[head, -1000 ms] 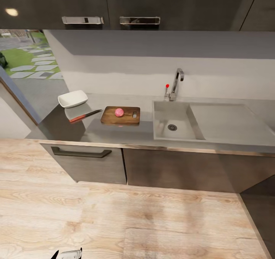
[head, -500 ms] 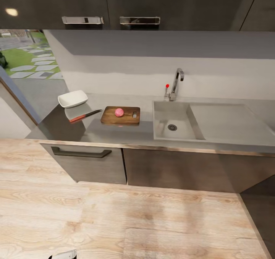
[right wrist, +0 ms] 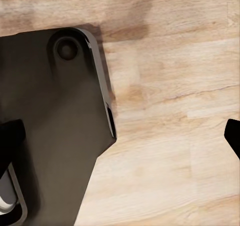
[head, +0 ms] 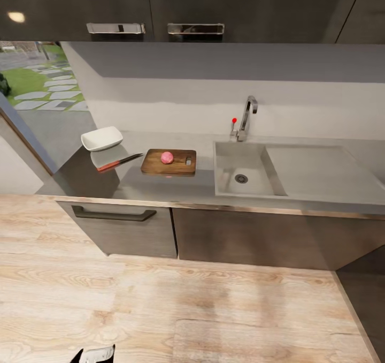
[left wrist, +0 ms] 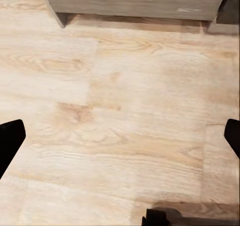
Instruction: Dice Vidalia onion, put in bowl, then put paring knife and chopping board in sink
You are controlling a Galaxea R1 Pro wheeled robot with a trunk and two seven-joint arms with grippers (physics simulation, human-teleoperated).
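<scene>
Counts: 1 onion (head: 167,157) on 1 chopping board (head: 169,161), 1 paring knife (head: 120,163) just left, 1 bowl (head: 101,138), 1 sink (head: 241,169). Countertop (head: 176,189) front edge clear-ish. We see left gripper (left wrist: 120,136) and right gripper (right wrist: 120,136) fingers spread wide, holding nothing, over wood floor (head: 160,309).

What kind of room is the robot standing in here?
A home kitchen, rendered in simulation: a sink with a chrome faucet set in a grey countertop, and a chopping board carrying an onion.
</scene>
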